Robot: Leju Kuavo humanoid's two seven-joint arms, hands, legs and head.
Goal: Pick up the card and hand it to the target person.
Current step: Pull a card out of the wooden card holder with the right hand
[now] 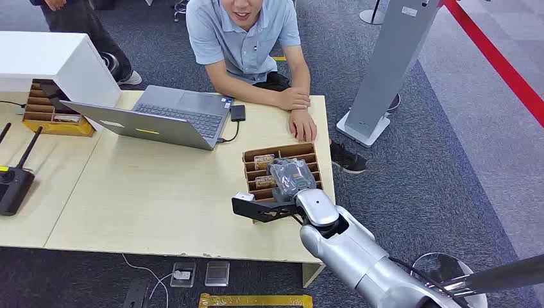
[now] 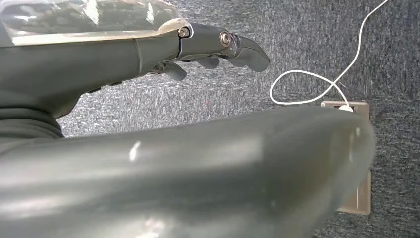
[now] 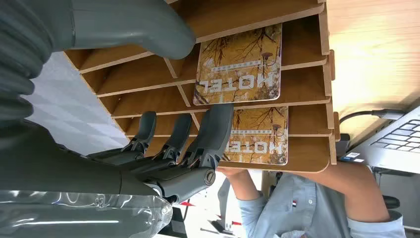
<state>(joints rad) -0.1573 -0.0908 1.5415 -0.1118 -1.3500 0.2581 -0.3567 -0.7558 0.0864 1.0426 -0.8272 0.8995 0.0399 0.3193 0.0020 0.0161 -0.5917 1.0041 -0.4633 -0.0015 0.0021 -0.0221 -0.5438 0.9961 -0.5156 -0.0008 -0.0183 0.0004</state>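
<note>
The right hand [image 3: 163,148], fingers apart and empty, reaches into the slotted wooden card rack [image 1: 282,154] at center-right of the head view, where 2 hotel cards [image 3: 237,64] stand in dividers; the left hand [image 2: 218,49] hangs open above carpet.

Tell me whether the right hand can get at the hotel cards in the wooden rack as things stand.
Probably yes. The right hand is already at the wooden rack, thumb and fingers either side of the nearer of the two hotel cards, with nothing between them.
</note>
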